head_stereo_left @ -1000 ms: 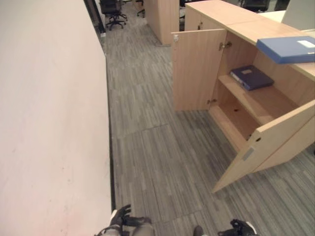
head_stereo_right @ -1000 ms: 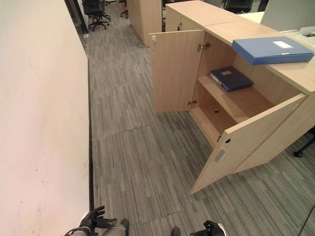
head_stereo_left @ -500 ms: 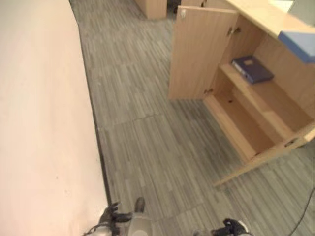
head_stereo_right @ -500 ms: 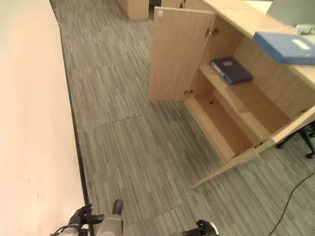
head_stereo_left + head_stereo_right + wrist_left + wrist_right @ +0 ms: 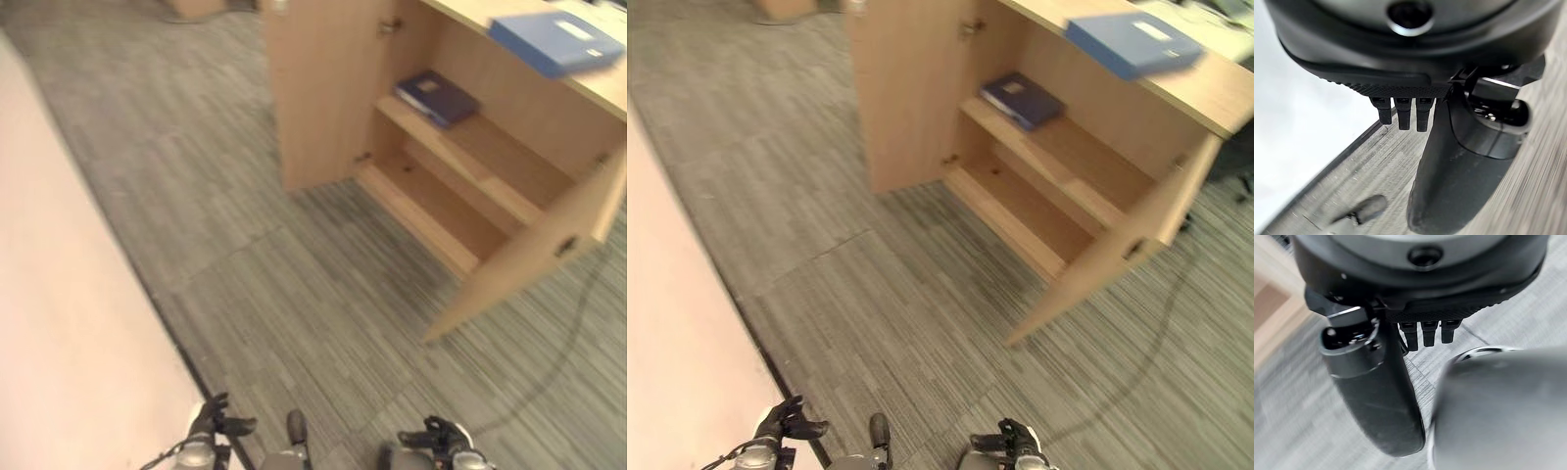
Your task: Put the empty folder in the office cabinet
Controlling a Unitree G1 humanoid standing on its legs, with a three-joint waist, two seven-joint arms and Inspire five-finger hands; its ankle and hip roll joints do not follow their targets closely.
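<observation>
Blue folder (image 5: 554, 41) sits on the cabinet top (image 5: 598, 90), well away from our loosely spread, empty left hand (image 5: 209, 421) and right hand (image 5: 438, 438).

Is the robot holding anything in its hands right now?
No. The left hand and right hand hang empty; the blue folder lies on the cabinet.

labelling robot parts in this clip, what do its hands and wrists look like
Both hands are dark and glossy black. The left hand and right hand sit on silver-grey wrists. Up close, each has a thick rounded black thumb beside a row of slim black fingers, under a textured black palm edge.
</observation>
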